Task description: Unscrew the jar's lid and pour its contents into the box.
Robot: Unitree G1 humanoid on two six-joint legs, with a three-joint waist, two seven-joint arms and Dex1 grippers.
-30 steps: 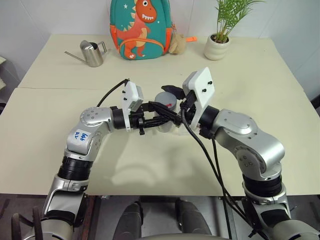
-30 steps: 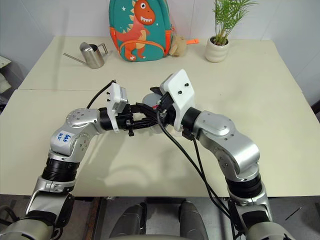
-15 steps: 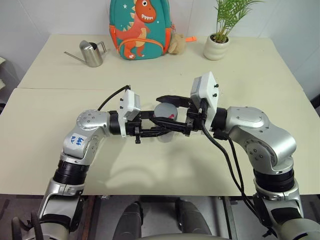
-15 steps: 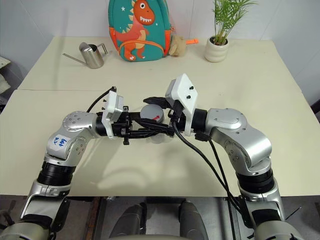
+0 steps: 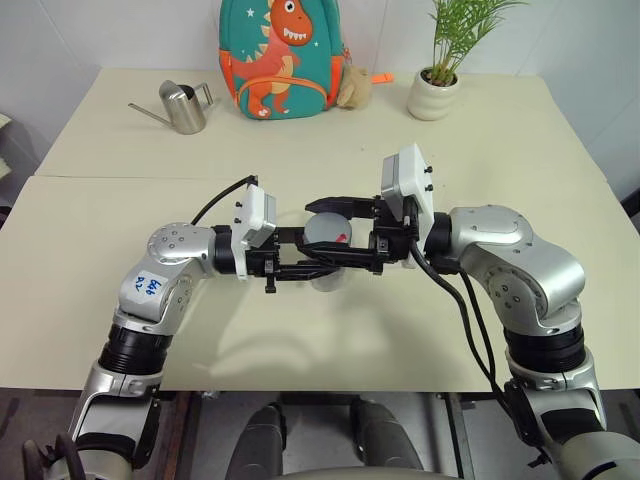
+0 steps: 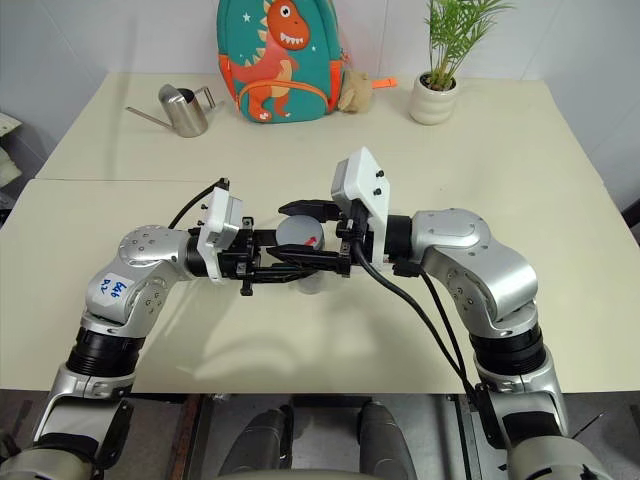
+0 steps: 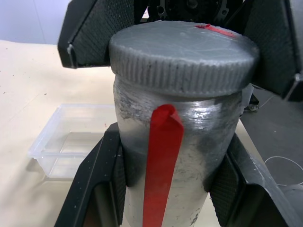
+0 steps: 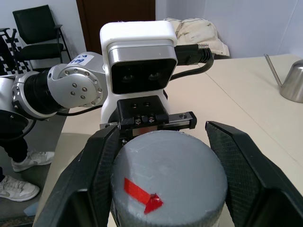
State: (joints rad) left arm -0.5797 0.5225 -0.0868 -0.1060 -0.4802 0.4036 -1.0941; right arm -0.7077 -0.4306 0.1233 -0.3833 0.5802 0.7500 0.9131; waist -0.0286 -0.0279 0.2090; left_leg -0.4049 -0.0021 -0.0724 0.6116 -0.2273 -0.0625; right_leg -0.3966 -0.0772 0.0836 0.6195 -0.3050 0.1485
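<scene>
Two cream tables [image 5: 120, 120] stand pushed together, a seam running across where their edges meet. The far tabletop ends against a plain white wall [image 5: 150, 30]. Along its far edge stand a steel watering can [image 5: 183, 106] toward the left corner, a teal dinosaur backpack [image 5: 282, 58] at the middle, and a potted palm in a white pot [image 5: 434, 93] toward the right. In the right wrist view a dark wooden door [image 8: 116, 12] and a black chair [image 8: 35, 26] show, with grey floor [image 8: 23, 189] below.
</scene>
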